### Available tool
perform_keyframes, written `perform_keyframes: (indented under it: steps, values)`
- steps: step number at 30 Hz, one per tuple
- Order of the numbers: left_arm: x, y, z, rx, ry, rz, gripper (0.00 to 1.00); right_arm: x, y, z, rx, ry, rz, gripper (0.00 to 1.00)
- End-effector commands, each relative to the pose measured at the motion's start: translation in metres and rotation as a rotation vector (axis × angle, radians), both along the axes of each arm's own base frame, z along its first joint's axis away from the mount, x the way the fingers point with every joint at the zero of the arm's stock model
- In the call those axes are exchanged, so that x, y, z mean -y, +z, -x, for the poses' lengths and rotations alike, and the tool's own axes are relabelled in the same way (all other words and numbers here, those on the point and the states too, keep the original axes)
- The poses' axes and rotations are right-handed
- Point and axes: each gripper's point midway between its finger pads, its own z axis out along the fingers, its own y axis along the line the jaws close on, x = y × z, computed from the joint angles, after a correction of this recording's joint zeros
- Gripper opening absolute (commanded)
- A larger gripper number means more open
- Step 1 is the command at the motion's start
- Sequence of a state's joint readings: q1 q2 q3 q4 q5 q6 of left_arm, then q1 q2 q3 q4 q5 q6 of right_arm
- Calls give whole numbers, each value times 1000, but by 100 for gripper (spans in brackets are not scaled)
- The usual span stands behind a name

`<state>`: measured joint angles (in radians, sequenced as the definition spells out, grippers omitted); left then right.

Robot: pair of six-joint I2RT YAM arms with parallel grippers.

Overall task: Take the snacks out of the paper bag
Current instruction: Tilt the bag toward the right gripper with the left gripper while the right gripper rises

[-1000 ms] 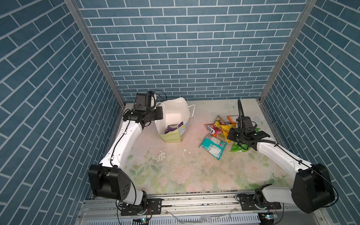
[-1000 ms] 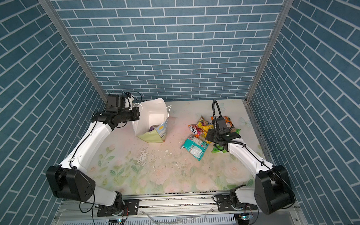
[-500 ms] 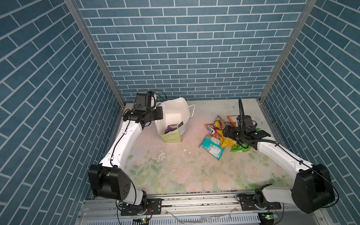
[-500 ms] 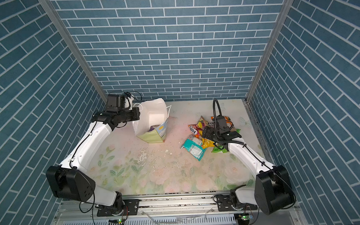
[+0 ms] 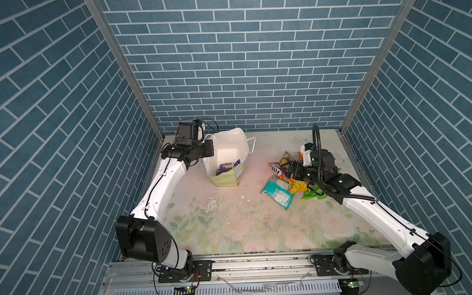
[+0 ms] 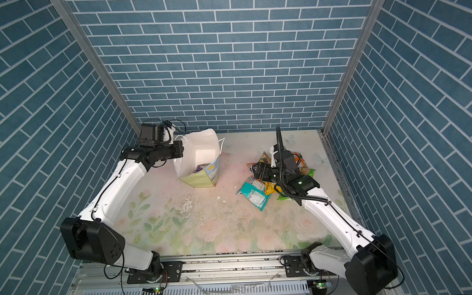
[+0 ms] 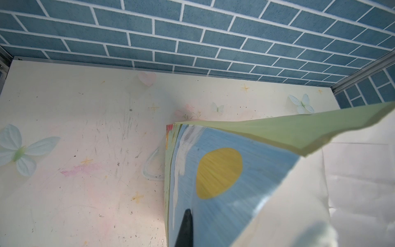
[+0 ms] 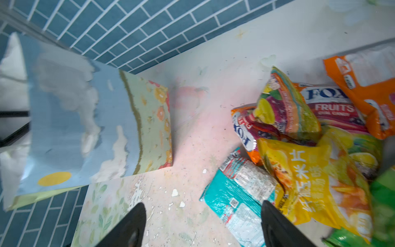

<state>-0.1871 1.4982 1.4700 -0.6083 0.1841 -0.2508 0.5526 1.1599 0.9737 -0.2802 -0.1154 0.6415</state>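
Note:
The paper bag (image 5: 227, 178) (image 6: 201, 181) stands open at the back left, and a purple snack (image 5: 226, 168) (image 6: 200, 168) lies inside. My left gripper (image 5: 208, 152) (image 6: 179, 152) is shut on the bag's left wall. In the left wrist view one black finger shows against the bag's blue face (image 7: 235, 192), with the gripper (image 7: 189, 216) closed over the paper. My right gripper (image 5: 285, 170) (image 6: 258, 171) (image 8: 203, 224) hangs open and empty well above the pile of snacks. The pile holds a teal packet (image 5: 278, 193) (image 8: 237, 192), a yellow one (image 5: 298, 185) (image 8: 305, 177), a FOX'S packet (image 5: 276, 169) (image 8: 333, 104), an orange one (image 8: 367, 85) and a green one (image 5: 313, 194).
White flakes (image 5: 212, 204) are scattered over the middle of the floral table (image 5: 246, 229). Blue brick walls close in the back and both sides. A metal rail (image 5: 260, 262) runs along the front edge. The bag's cord handle (image 5: 252, 146) hangs off its right side.
My right gripper has gone from shut to open over the snack pile and shifted slightly toward the bag. The left arm and the bag have not moved.

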Motion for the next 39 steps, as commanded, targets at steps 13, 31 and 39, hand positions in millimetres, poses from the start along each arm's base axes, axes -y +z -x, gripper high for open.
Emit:
perform_keyframes:
  steps: [13, 31, 39]
  values:
    - [-3, 15, 7, 24, 0, 28, 0, -48, 50, -4, 178, 149, 30, 81]
    - [-34, 60, 0, 110, 68, -169, 0, -24, 45, 15, 225, 104, 33, 81]
    - [-83, 82, -11, 161, 231, -497, 0, -17, 22, 25, 218, 86, -12, 81]
